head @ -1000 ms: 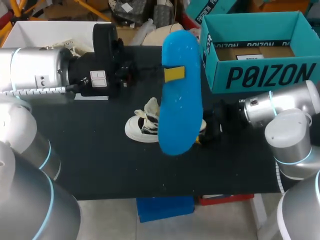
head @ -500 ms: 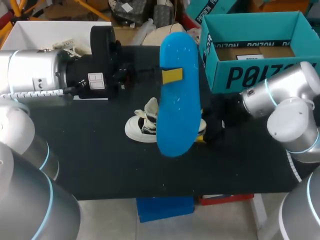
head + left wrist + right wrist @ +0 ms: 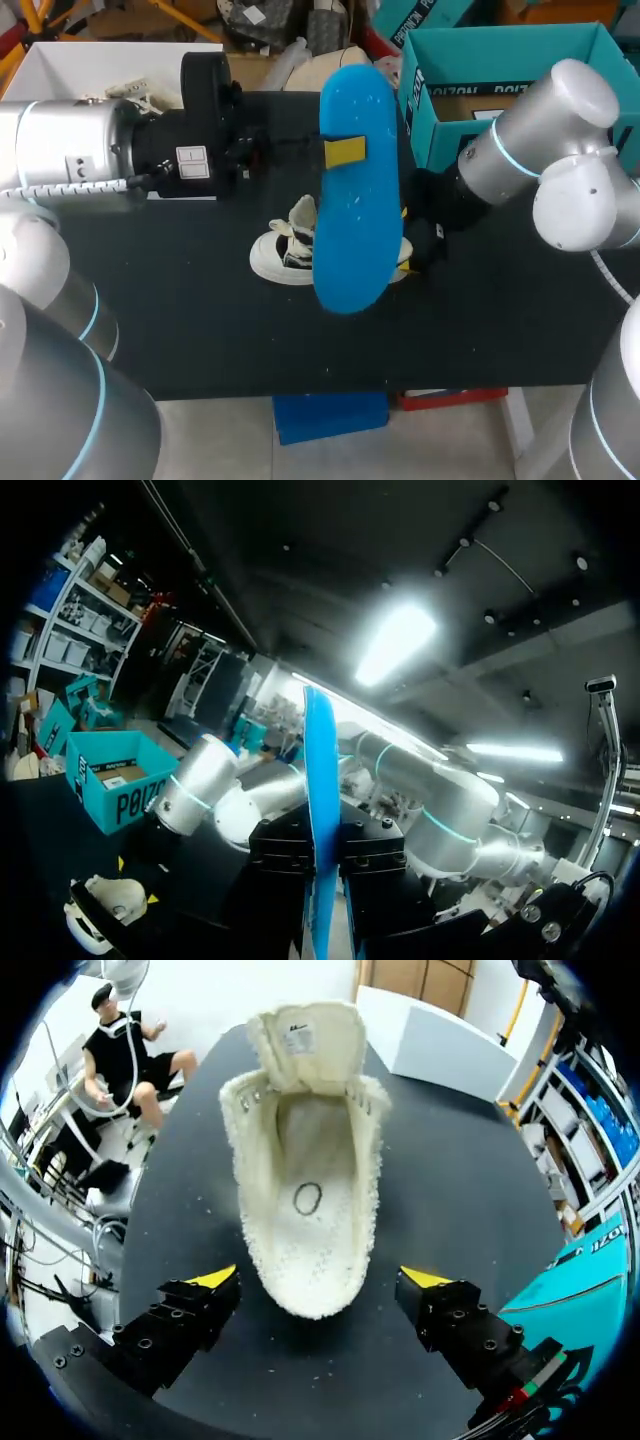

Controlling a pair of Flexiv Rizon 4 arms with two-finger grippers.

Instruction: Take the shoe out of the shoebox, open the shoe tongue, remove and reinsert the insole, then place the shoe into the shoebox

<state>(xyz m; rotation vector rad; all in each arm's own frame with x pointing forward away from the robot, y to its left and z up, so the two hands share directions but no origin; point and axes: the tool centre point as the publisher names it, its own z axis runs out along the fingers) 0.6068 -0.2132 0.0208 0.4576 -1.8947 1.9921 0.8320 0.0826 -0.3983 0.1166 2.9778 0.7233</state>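
Note:
My left gripper [image 3: 346,151] is shut on the blue insole [image 3: 355,200], held high above the table; in the left wrist view the insole [image 3: 321,780] stands edge-on between the black jaws of that gripper [image 3: 322,865]. The white shoe [image 3: 288,250] lies on the black table, partly hidden behind the insole. In the right wrist view the shoe [image 3: 305,1160] lies with its tongue folded back and its fleecy inside bare. My right gripper [image 3: 320,1280] is open, its fingertips [image 3: 215,1278] on either side of the heel without touching it. It sits just right of the shoe [image 3: 405,240]. The teal shoebox [image 3: 520,150] stands open at the back right.
A white box [image 3: 100,62] stands at the table's back left, behind my left arm. My right arm [image 3: 530,140] rises in front of the shoebox's front wall. The black tabletop [image 3: 200,330] runs bare toward the front edge.
My right arm's elbow has swung up and back in front of the shoebox, and its gripper has opened wider by the shoe. The left arm held the insole almost still.

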